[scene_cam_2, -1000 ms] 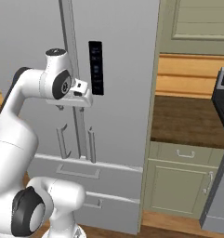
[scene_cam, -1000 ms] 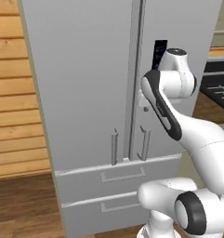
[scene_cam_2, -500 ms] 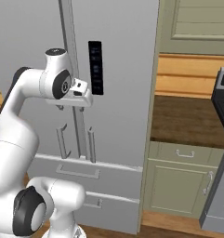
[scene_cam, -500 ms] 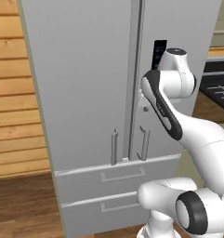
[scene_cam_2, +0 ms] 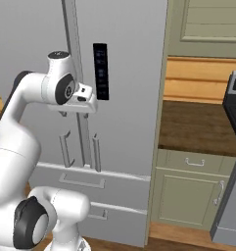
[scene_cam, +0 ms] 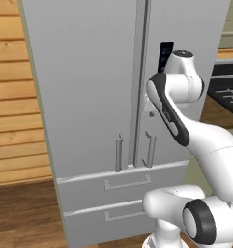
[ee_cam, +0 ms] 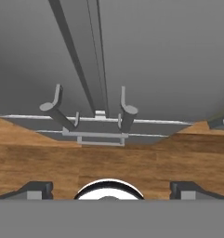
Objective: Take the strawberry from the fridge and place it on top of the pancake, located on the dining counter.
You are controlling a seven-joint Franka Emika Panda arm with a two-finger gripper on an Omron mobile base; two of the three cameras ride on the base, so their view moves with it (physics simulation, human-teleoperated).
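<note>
We found the fridge point(scene_cam: 94, 97) fully closed, both doors and both lower drawers point(scene_cam: 123, 181) shut, contents hidden. Arm was raised, elbow bent, hand close to the door seam above the bar handles point(ee_cam: 127, 111). Claw point(ee_cam: 108, 188) fingers spread wide, holding nothing. Dark door panel point(scene_cam_2: 101, 71) unreadable.

- one fridge point(scene_cam: 89, 87) in front of me, doors shut
- two doors point(scene_cam: 84, 72) on it, side by side
- two bar handles point(scene_cam: 119, 153), one per door, either side of the seam
- two drawers point(scene_cam: 123, 181) under the doors, stacked, each with one handle
- one dark panel point(scene_cam_2: 101, 71) on the right door
- one pincer point(ee_cam: 108, 189) of mine, two fingertips point(ee_cam: 36, 189)
- one green cabinet point(scene_cam_2: 188, 193) to the right with one drawer and one door, that I can see
</note>
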